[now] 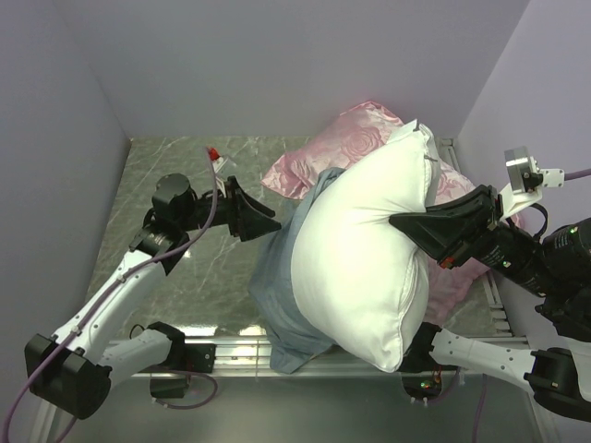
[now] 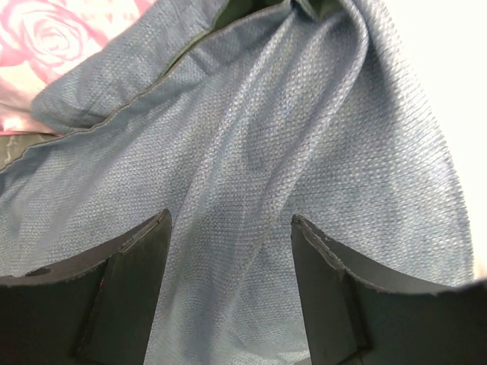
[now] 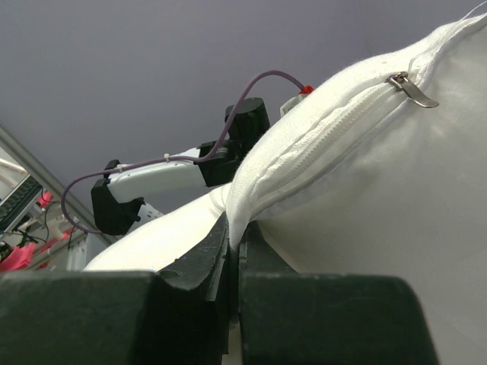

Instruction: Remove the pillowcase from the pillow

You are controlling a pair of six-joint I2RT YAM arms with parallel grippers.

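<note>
Top external: white pillow [image 1: 365, 249] is held up off the worktop [image 1: 166, 166], long axis far-right to near. Right gripper [image 1: 397, 222] reaches in from the right, jaws clamped on the zipped seam. Left gripper [image 1: 275, 221] points right, jaws open, beside the grey-blue pillowcase [image 1: 277, 305], which is bunched under the pillow and partly hidden.

Plain pale lavender walls [image 1: 277, 65] enclose the worktop [image 1: 166, 157] at 9, 12 and 3 o'clock. The worktop is dark grey-green with marbled veining, and a bright patch of reflected light [image 1: 189, 329] lies toward 7 o'clock. A silvery metal rail [image 1: 240, 352] runs along its 6 o'clock edge. A second rail [image 1: 496, 300] lines the 3 o'clock side.
</note>
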